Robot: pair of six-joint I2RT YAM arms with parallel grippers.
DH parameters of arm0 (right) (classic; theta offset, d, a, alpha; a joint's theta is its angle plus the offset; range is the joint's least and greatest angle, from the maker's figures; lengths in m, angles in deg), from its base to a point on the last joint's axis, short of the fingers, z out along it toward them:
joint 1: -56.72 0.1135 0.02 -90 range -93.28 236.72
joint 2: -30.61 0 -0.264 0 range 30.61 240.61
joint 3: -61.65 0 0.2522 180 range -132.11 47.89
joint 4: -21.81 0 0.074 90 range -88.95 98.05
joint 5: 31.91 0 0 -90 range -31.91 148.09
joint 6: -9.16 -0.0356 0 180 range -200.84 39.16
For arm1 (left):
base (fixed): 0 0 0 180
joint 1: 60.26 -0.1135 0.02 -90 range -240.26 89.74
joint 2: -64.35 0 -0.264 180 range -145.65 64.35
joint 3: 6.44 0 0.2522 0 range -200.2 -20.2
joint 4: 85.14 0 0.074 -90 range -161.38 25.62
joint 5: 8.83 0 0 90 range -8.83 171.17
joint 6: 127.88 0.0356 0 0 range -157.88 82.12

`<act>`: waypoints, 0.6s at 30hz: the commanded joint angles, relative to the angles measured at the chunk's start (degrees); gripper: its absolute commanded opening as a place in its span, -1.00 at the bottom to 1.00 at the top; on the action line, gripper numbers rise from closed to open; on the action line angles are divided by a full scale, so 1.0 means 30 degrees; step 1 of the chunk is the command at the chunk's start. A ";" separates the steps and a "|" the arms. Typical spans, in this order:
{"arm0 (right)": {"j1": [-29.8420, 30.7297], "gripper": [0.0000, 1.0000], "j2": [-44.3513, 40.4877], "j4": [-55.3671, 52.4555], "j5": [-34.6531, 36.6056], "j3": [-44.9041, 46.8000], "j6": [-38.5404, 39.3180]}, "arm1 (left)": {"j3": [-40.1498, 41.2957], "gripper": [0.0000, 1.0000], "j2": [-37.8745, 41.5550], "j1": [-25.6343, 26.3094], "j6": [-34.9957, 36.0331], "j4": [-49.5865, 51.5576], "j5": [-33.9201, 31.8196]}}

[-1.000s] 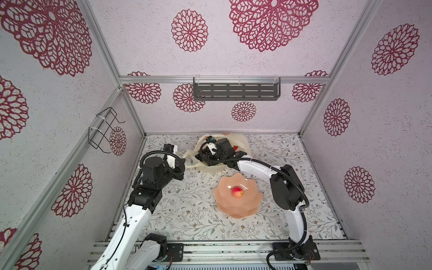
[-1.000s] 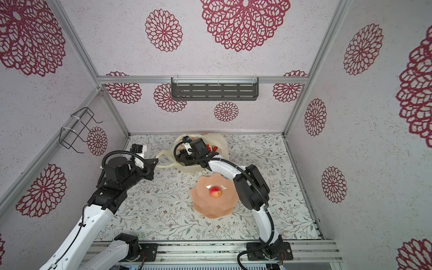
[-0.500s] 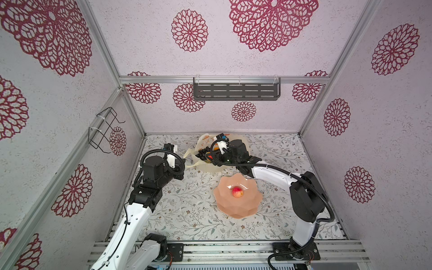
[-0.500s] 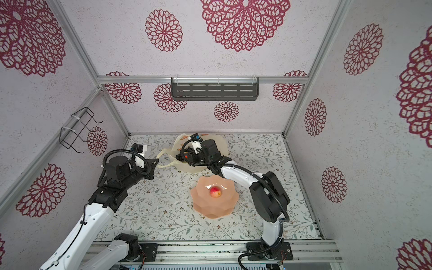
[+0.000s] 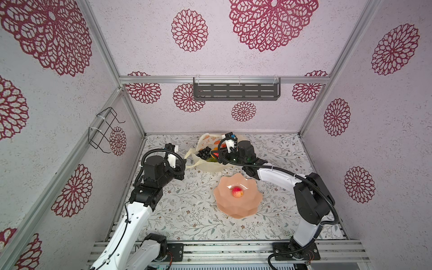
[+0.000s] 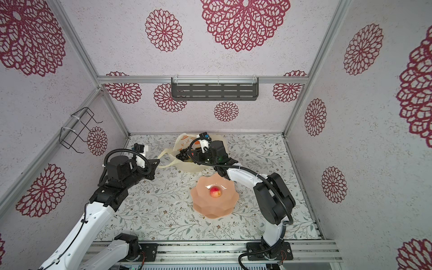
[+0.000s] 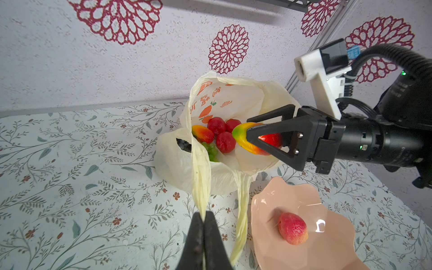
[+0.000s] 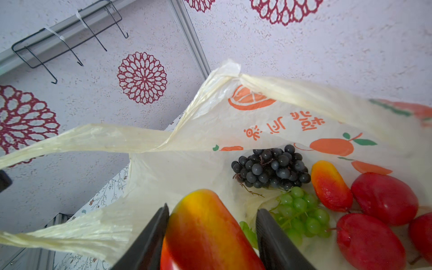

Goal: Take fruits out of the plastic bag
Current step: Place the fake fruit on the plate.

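The cream plastic bag (image 5: 205, 164) (image 7: 177, 168) lies open at the back of the table. My left gripper (image 7: 205, 214) (image 5: 183, 161) is shut on one of its loop handles, which runs taut. My right gripper (image 8: 211, 208) (image 7: 250, 127) is at the bag's mouth, shut on a red-yellow mango (image 8: 203, 233) (image 7: 243, 138). Inside the bag lie dark grapes (image 8: 271, 168), green grapes (image 8: 301, 210), another mango (image 8: 330, 187) and round red fruits (image 8: 383, 198). One red-yellow fruit (image 5: 237, 192) (image 7: 292, 228) rests in the pink bowl (image 5: 236, 210).
The scalloped bowl (image 6: 210, 210) stands just in front of the bag, under my right forearm. A wire rack (image 5: 105, 131) hangs on the left wall and a dark shelf (image 5: 236, 91) on the back wall. The bag's second handle (image 7: 242, 210) trails loose beside the bowl.
My right arm has swung its elbow out to the right and drawn the gripper back from deep in the bag to its mouth. The left arm has held still.
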 commanded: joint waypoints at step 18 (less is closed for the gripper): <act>-0.0038 -0.16 -0.7787 -0.4520 0.1702 0.2605 0.3539 | -0.0329 -0.98 -0.0362 -0.0125 0.0631 0.0152 -0.1097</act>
